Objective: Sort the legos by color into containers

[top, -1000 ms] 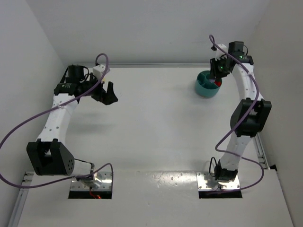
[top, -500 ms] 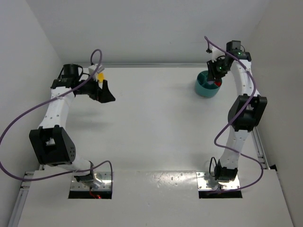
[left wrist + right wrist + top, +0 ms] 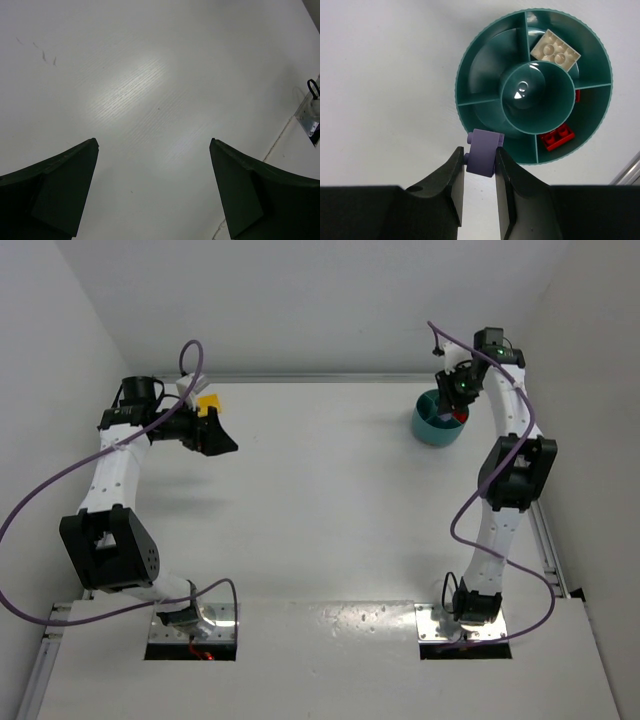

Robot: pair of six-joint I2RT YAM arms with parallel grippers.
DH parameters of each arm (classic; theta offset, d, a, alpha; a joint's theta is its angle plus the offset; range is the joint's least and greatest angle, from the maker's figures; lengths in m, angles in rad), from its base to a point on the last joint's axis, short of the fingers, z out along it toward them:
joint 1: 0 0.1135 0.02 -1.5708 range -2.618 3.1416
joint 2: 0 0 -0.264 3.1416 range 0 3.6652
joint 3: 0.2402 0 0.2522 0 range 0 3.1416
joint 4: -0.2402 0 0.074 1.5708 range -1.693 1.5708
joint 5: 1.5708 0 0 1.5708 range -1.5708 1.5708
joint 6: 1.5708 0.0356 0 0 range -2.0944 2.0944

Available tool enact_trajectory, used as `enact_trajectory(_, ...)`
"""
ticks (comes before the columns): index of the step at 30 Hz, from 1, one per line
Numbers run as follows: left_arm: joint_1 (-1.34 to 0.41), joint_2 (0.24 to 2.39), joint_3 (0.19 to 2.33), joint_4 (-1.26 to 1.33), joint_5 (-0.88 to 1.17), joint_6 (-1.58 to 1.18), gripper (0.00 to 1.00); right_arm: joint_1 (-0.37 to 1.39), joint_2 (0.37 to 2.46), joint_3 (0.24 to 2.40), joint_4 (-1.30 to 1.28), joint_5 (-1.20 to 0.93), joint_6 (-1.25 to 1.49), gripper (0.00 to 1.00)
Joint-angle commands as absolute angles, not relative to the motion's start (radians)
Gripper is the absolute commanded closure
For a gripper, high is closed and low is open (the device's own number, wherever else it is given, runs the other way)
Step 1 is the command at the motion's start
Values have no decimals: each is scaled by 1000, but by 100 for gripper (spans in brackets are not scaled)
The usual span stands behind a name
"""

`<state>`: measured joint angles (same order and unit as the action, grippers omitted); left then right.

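Purple lego [image 3: 483, 152]: pinched in right jaws, at teal dish [image 3: 485, 65] rim. Cream lego [image 3: 555, 51], red lego [image 3: 558, 137]: separate dish compartments. Left jaws: spread wide, well apart from dish, over bench [image 3: 150, 75].

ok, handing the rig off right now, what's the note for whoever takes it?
Left fingers: open, holding nothing, over the table.
Right fingers: shut on a pale purple lego, at the rim of the teal dish.
Done: cream lego in one compartment, red lego in another.
Left: release the purple one into its own compartment. A yellow piece shows by the left wrist in the top view; I can't tell if it's a lego.
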<state>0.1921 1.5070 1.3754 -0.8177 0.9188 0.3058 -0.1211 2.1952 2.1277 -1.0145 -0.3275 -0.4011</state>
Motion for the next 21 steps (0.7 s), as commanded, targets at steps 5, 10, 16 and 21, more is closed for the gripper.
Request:
enact_trajectory(5,207,1491,1396,-808,971,322,0,-118,2221,2183,-1014,-295,-420,91)
enact_trajectory(10,207,1491,1396,-808,971,322,0,-118,2230,2183,-1005,-285,-420,91)
enact_trajectory(16,207,1502,1396,-808,980,322,0,-118,2252,2214,-996,-276,-420,87)
enact_trajectory(21,207,1502,1405,-808,980,322,0,-118,2261,2223,-986,-258,-411,61)
